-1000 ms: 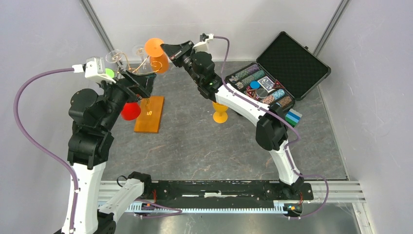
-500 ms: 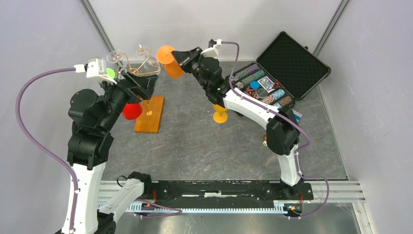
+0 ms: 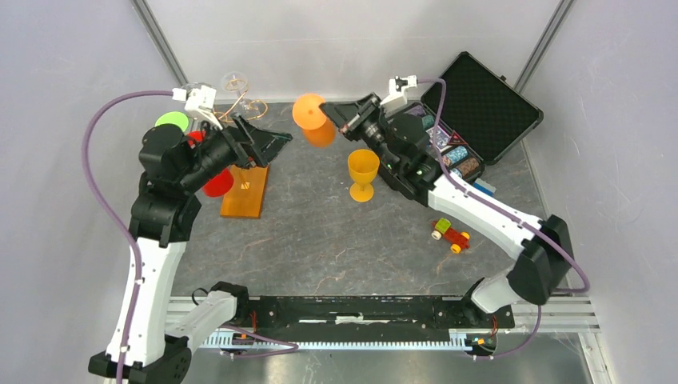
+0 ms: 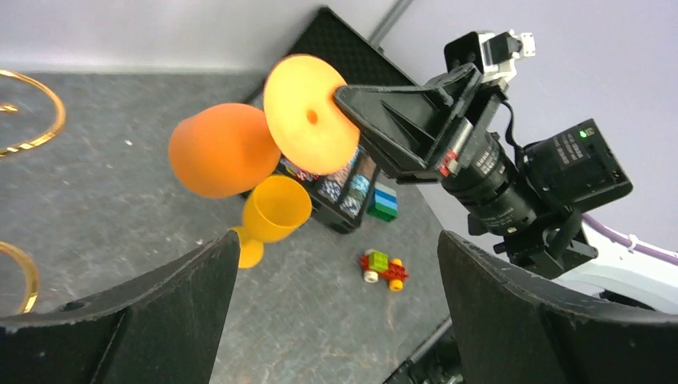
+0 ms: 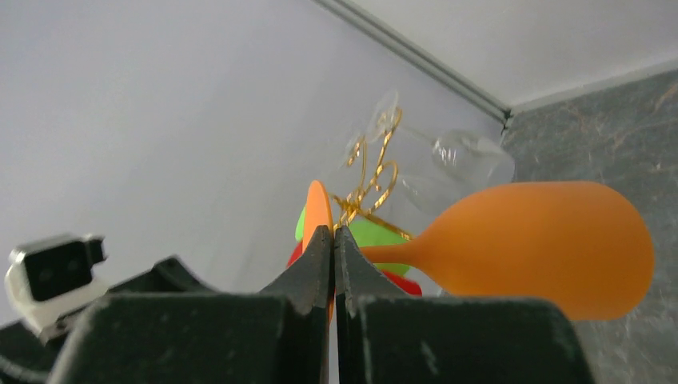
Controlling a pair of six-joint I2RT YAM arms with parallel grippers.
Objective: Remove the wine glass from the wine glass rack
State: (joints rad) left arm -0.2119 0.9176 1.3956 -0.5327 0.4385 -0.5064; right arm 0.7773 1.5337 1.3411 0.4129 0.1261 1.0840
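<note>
**Position.** The opaque orange wine glass (image 3: 321,134) is off the gold wire wine glass rack (image 3: 237,100), which stands on an orange-brown wooden base. The glass hangs in the air over the far middle of the worktop, between the rack at the far left and the open black case (image 3: 480,104) in the far right corner.

**Grippers.** The right gripper (image 5: 332,240) is clamped on the rim of the glass's flat round foot and touches nothing else. The left gripper (image 4: 337,240) stands spread wide and empty, near the rack.

**Risks.**
- The hold is only a thin edge pinch with the bowl's weight hanging below it, so a quick swing could make the glass swivel in the jaws or slip out.
- A yellow goblet (image 3: 362,170) stands upright on the worktop close by, and a drop or a low pass would strike it.
- The left arm's spread fingers are near, so a crossing move could knock the bowl.

**Orientation.** The long axis runs from foot to bowl and is nearer upright than level. The glass is inverted, with the foot uppermost and the bowl pointing down at the worktop, and it leans somewhat. The mouth is not in view.
</note>
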